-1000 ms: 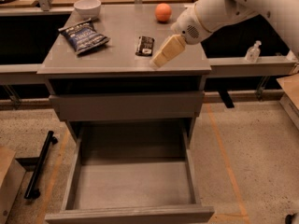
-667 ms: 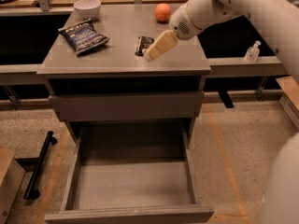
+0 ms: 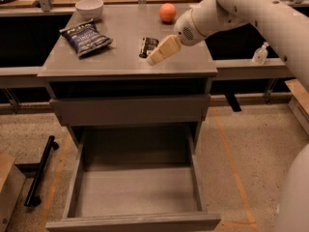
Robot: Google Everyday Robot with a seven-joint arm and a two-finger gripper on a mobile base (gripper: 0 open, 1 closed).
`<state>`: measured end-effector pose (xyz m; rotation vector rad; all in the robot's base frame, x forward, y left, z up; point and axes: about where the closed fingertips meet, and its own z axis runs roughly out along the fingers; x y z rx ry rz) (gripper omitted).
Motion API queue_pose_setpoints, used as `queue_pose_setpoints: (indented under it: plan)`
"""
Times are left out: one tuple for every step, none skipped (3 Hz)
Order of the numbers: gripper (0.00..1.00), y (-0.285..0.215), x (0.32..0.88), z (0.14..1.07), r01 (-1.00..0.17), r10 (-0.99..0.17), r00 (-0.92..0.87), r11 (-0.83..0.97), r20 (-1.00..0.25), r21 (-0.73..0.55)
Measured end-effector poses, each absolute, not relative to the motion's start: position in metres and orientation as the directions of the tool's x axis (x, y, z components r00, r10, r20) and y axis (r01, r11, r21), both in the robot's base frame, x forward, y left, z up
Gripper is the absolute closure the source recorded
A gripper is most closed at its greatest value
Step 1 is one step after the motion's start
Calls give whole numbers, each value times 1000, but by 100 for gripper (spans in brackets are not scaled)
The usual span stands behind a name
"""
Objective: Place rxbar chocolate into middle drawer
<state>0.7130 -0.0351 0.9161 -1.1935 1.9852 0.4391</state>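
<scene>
Though middle drawer (image 3: 137, 192) open, gripper (image 3: 155, 58) just beside rxbar chocolate (image 3: 147, 46)

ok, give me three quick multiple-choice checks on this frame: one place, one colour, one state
1. The gripper is:
A) low, near the ground
B) above the cabinet top, beside the snack bar
C) raised out of view

2. The bowl is:
A) white
B) red
C) green

3. The lower drawer is:
A) shut
B) taken out entirely
C) pulled open

Key:
1. B, its tip hangs over the top right next to the bar.
2. A, the bowl at the back left reads pale white.
3. C, its bare grey floor shows in front of the cabinet.
</scene>
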Motion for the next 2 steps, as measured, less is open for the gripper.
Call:
queue_pose_setpoints:
  plan:
    - [0, -27, 734, 896, -836, -539, -291, 544, -790, -64]
    - [0, -19, 767, 878, -804, -481, -303, 592, -823, -50]
